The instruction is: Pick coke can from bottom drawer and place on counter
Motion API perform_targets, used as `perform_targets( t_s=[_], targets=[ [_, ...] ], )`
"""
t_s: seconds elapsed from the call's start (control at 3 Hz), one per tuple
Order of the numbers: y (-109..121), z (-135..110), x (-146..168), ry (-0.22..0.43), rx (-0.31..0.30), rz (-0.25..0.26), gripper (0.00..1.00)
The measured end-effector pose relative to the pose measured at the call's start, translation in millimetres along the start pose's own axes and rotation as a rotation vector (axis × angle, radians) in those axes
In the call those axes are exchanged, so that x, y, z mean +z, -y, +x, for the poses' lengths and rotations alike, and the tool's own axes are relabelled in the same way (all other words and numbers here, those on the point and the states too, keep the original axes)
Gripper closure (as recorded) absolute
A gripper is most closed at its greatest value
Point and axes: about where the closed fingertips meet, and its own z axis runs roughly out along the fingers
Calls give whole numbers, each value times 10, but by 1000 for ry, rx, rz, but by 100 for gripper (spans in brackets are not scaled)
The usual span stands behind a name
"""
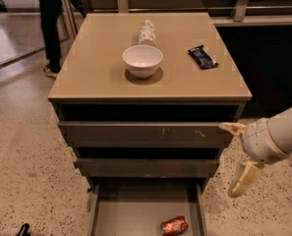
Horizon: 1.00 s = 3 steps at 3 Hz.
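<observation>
The coke can (174, 225) lies on its side in the open bottom drawer (116, 218), near the drawer's right side at the bottom of the camera view. The counter (96, 73) is the tan top of the cabinet. My gripper (237, 154) hangs to the right of the cabinet, level with the two upper drawers. It is open and empty, with one pale finger (231, 128) near the top drawer's right end and the other (244, 179) lower down. The gripper is above and to the right of the can.
On the counter stand a white bowl (142, 60), a pale patterned bottle (146, 32) behind it, and a dark snack bar (202, 57) to the right. A person's legs (49, 28) stand at the back left. A dark shelf unit runs behind and to the right.
</observation>
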Motion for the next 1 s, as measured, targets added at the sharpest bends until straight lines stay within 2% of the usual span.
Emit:
perform_targets(
  t_s=[0.33,0.67,1.0],
  targets=[
    [-158,397,833,120,-47,-138,0],
    [-156,389,823,118,-49,-136,0],
    [-340,496,1191,154,-55,-200,0]
  ],
)
